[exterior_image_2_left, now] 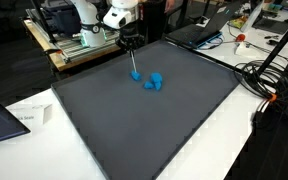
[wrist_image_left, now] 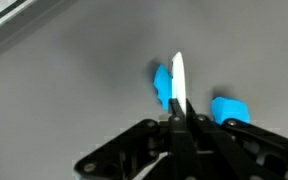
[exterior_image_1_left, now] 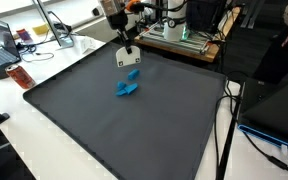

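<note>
**Thin plate pinched above the mat's far side**

You are working close to the far edge of the dark grey mat (exterior_image_1_left: 94, 130). The gripper (exterior_image_1_left: 125, 48) is hanging just in front of the equipment rack (exterior_image_1_left: 179, 35). Open mat is stretching away toward the near and side edges, giving you wide room, while cables (exterior_image_1_left: 227, 110) are trailing along one side. The fingers are squeezing together on a thin flat plate (exterior_image_1_left: 130, 60). It is showing white in an exterior view and as a white sliver, edge-on, in the wrist view (wrist_image_left: 178, 80). It is hanging upright, off the mat, over the blue pieces (exterior_image_1_left: 126, 88), with one lying on each side of it in the wrist view. Print on a paper sheet (exterior_image_2_left: 29, 118) is showing too small to read.
</note>
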Robot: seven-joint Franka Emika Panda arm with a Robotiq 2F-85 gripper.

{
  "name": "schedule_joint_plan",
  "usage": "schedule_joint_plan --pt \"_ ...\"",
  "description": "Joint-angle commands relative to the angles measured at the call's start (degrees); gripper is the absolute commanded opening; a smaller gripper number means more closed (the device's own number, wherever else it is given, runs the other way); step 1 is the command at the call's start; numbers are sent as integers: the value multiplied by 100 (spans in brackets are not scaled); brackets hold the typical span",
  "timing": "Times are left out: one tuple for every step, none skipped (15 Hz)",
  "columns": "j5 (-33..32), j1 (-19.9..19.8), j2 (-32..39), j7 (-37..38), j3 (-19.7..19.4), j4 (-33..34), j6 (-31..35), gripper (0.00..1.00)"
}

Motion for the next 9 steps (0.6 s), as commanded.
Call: schedule_joint_plan --pt "-93 82 -18 283 4 -247 278 1" --pt "-84 93 -7 303 5 -295 324 1" --pt "-39 98 8 298 7 -315 294 1" --pt "12 102 15 321 8 -343 328 1" --pt "74 103 16 331 9 -363 352 1" --pt "156 100 21 353 11 -379 385 1" --pt "230 96 29 348 15 -381 393 1" --pt "314 91 35 333 20 -371 367 1" --pt "400 90 43 326 25 -366 382 1"
